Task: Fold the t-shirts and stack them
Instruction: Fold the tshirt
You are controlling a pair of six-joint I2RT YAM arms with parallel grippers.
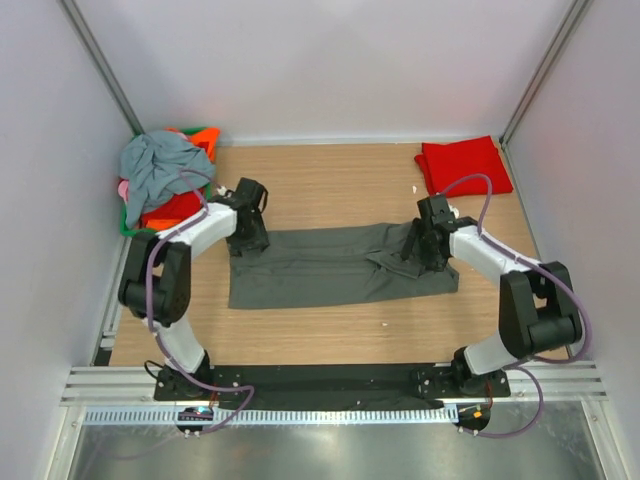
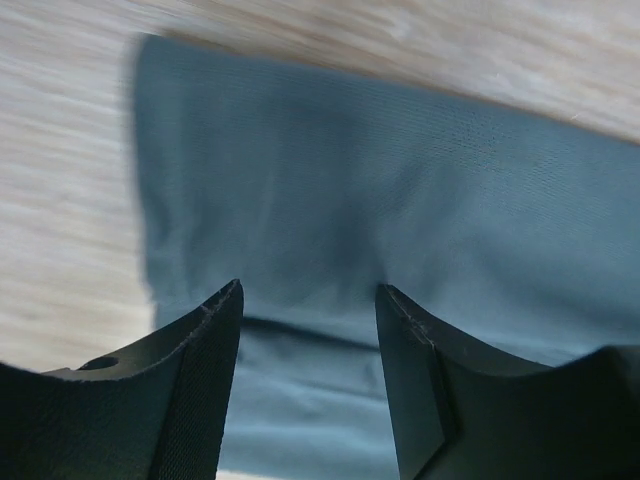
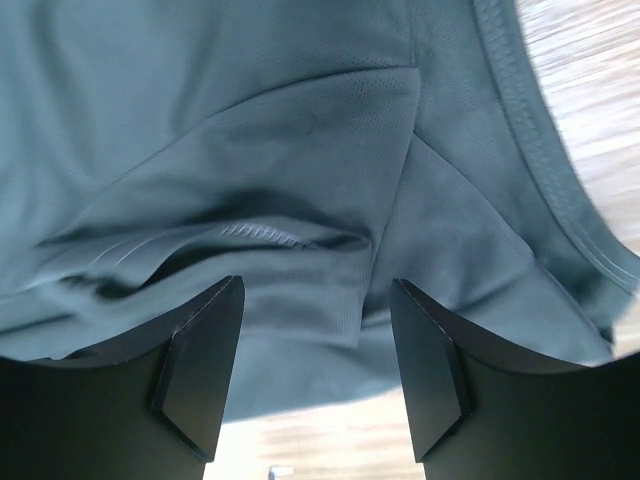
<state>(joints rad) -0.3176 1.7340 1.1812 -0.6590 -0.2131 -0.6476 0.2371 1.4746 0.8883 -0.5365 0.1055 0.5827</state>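
Nearest the arm bases, across the middle of the frame, the dark charcoal-grey t-shirt [image 1: 330,268] lies on the wooden table [image 1: 320,340] as a long band, apparently folded lengthwise. The left gripper [image 1: 246,236] hangs over its left end and the right gripper [image 1: 428,248] over its right end. Each has its jaws apart and empty, with cloth just beneath. Farther back, a folded red t-shirt [image 1: 465,166] sits at upper right. At upper left a blue-grey t-shirt [image 1: 158,168] tops the heap in the green basket [image 1: 127,228]. The fold looks half done. The next move probably calls for pinching one end and carrying it across to the other, edges matched.
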